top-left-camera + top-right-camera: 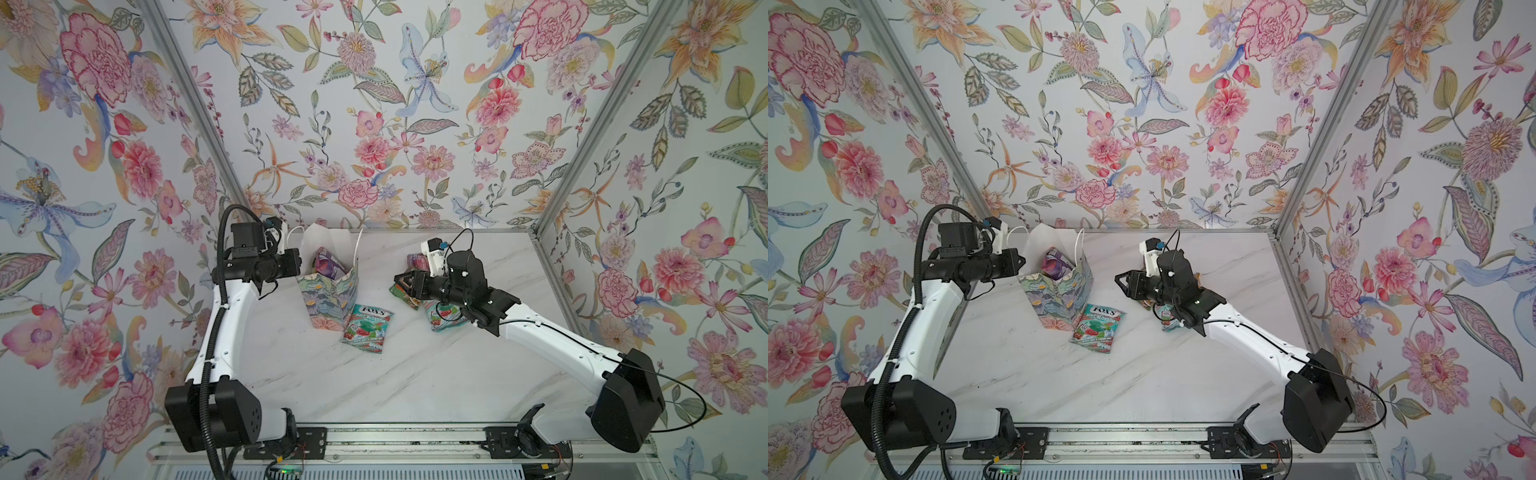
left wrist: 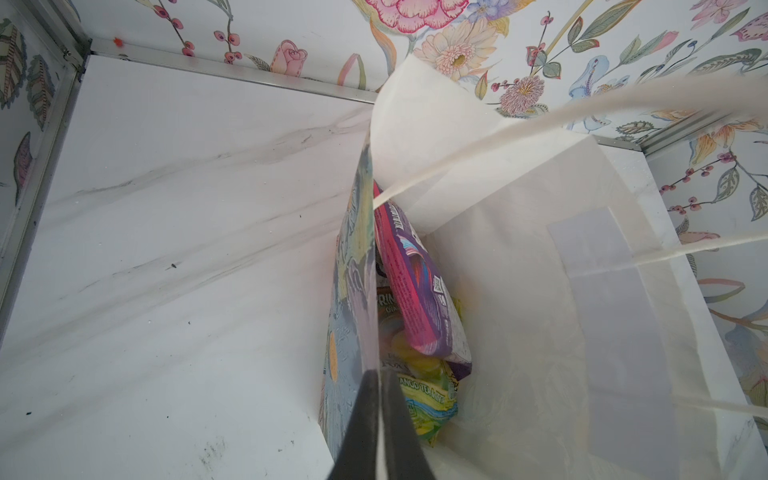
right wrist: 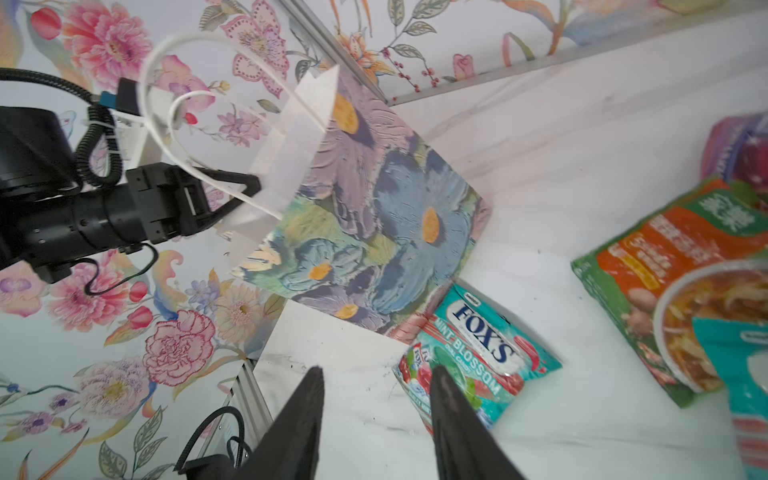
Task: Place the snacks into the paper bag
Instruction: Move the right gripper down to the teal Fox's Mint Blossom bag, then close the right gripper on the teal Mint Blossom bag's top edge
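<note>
White shell links and black joint housings made up left arm [image 1: 218, 328]. Ribbed black conduit [image 1: 206, 374], zip-tied in white, ran from base end to behind left gripper [image 2: 380, 376]. Its fingers [image 2: 363, 415] were matte black, tapered. The right arm [image 1: 548, 336] had same white-and-black build; thin black cable [image 1: 705, 405] looped far behind right gripper [image 3: 378, 370], whose fingers [image 3: 299, 424] were black wedges. White camera mount [image 1: 430, 249] with blue plug sat just behind it. Pale screws dotted black wrist housing [image 1: 465, 270].
</note>
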Motion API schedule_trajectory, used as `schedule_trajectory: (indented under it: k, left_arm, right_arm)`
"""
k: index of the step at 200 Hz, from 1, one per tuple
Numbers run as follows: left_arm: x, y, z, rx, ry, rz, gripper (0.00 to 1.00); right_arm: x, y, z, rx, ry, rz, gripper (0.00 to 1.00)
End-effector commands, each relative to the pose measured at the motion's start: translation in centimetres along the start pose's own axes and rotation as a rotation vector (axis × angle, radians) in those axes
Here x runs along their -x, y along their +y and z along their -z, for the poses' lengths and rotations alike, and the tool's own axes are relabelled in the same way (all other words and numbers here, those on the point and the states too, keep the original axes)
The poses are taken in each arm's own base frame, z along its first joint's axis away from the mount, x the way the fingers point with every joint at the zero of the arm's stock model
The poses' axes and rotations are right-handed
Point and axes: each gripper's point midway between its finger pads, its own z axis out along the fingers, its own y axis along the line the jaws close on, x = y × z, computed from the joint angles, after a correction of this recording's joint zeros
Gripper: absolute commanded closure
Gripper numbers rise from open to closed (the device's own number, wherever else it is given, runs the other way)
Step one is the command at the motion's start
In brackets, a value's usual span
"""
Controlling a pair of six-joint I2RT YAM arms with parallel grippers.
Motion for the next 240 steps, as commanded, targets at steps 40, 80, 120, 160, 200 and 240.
schedule_trajectory:
  k: [40,80,120,160,200,240]
  left_arm:
    - [0.8,-0.5,0.4,-0.01,-0.018,-0.003,0.98]
    - [1.0,-0.6,0.3,-0.016,-0.027,0.004,0.98]
    - [0.6,-0.5,0.2,-0.017,-0.02,0.004,0.98]
    - [0.4,-0.6,0.2,-0.019,-0.016,0.0,0.98]
    - [0.5,-0.7,0.2,-0.027,-0.016,0.0,0.98]
    - [0.3,-0.8,0.4,-0.028,-0.02,-0.001,0.98]
  right_arm:
    - [-8.0,-7.7,-2.3,-0.134,0.116,-0.23,0.55]
    - [-10.5,-9.7,-4.7,-0.127,0.156,-0.325,0.53]
    - [-11.0,-10.3,-7.2,-0.085,0.156,-0.39,0.51]
    - [-10.6,-10.8,-9.1,-0.09,0.136,-0.431,0.5]
    - [-10.8,-11.1,-10.8,-0.072,0.125,-0.486,0.49]
    - [-10.8,-11.5,-12.1,-0.099,0.115,-0.495,0.49]
